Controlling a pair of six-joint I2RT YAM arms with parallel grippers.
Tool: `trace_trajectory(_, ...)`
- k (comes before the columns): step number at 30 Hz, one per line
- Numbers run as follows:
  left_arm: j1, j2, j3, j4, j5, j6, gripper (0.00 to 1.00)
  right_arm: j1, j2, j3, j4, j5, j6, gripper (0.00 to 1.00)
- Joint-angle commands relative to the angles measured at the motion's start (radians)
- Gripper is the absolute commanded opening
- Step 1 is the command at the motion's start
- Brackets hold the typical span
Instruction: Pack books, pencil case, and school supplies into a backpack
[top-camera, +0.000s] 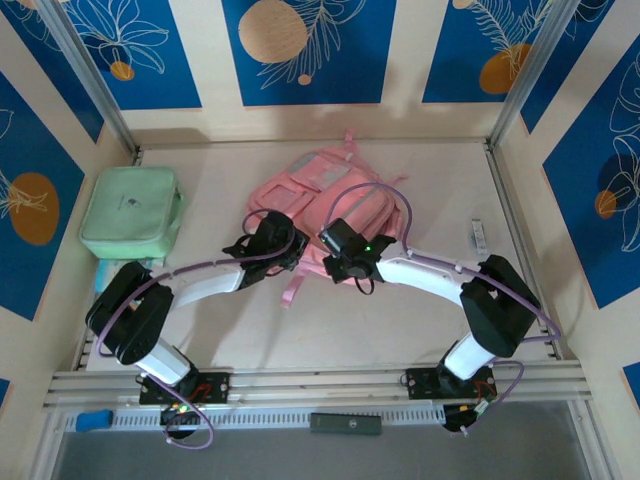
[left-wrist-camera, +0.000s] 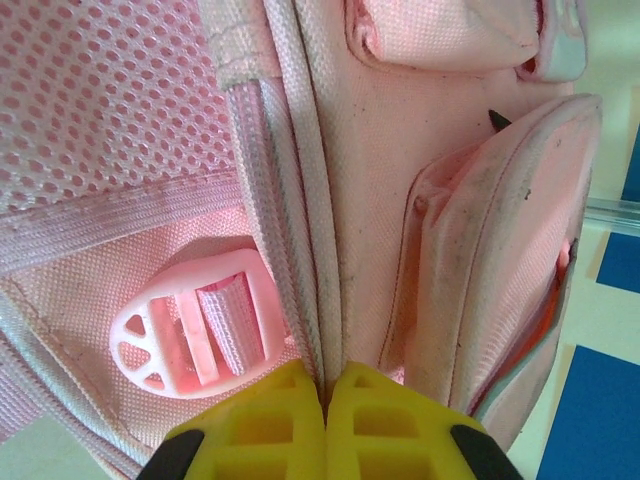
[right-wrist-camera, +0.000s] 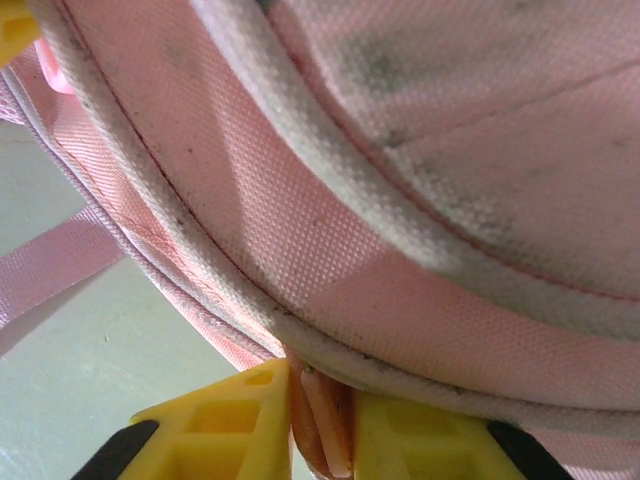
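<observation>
The pink backpack (top-camera: 340, 195) lies flat in the middle of the table, straps toward the far side. My left gripper (top-camera: 283, 243) is at its near left edge. In the left wrist view that gripper (left-wrist-camera: 325, 385) is shut on a piped seam of the backpack (left-wrist-camera: 360, 180), beside a pink plastic buckle (left-wrist-camera: 195, 325). My right gripper (top-camera: 330, 258) is at the near edge of the backpack. In the right wrist view it (right-wrist-camera: 322, 390) is shut on a small pink tab (right-wrist-camera: 325, 420) under the backpack's rim (right-wrist-camera: 400, 200). The books and the pencil case are out of view.
A mint green square bag (top-camera: 130, 210) lies at the left of the table. A small white item (top-camera: 480, 238) rests near the right rail. A loose pink strap (right-wrist-camera: 50, 270) trails over the tabletop. Metal rails border the table.
</observation>
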Motion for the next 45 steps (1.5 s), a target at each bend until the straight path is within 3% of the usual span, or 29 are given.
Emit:
trace_trajectory(1,0.005,-0.062,0.016,0.012,-0.025,0.011,0.0,0.001,-0.045,-0.022,0.086,0.024,-0.031,0.14)
trace_trajectory(4,0.009,-0.069,0.015,0.007,-0.023,0.022,0.0,-0.015,-0.087,-0.028,0.063,0.018,-0.024,0.06)
trace_trajectory(9,0.034,-0.08,0.012,-0.029,-0.017,0.054,0.0,-0.026,-0.132,-0.033,-0.003,0.0,-0.023,0.03)
trace_trajectory(12,0.038,-0.073,0.013,-0.022,0.002,0.059,0.0,-0.036,-0.146,-0.05,0.007,-0.093,-0.049,0.03)
trace_trajectory(14,0.037,-0.065,0.02,-0.018,0.015,0.065,0.0,-0.053,-0.151,-0.058,0.03,-0.19,-0.058,0.09)
trace_trajectory(16,0.038,-0.052,0.024,-0.01,0.026,0.065,0.0,-0.067,-0.14,-0.052,0.037,-0.196,-0.031,0.15)
trace_trajectory(26,0.037,-0.028,0.031,-0.003,0.04,0.068,0.0,-0.184,-0.16,-0.06,0.103,-0.413,0.025,0.25)
trace_trajectory(31,0.038,-0.015,0.041,0.009,0.05,0.064,0.0,-0.169,-0.136,-0.052,0.086,-0.351,-0.015,0.24)
trace_trajectory(36,0.038,-0.009,0.047,0.008,0.052,0.064,0.0,-0.082,-0.114,-0.058,0.083,-0.233,-0.057,0.24)
trace_trajectory(45,0.038,-0.012,0.048,0.005,0.056,0.063,0.0,-0.061,-0.039,-0.038,0.112,-0.059,-0.05,0.23)
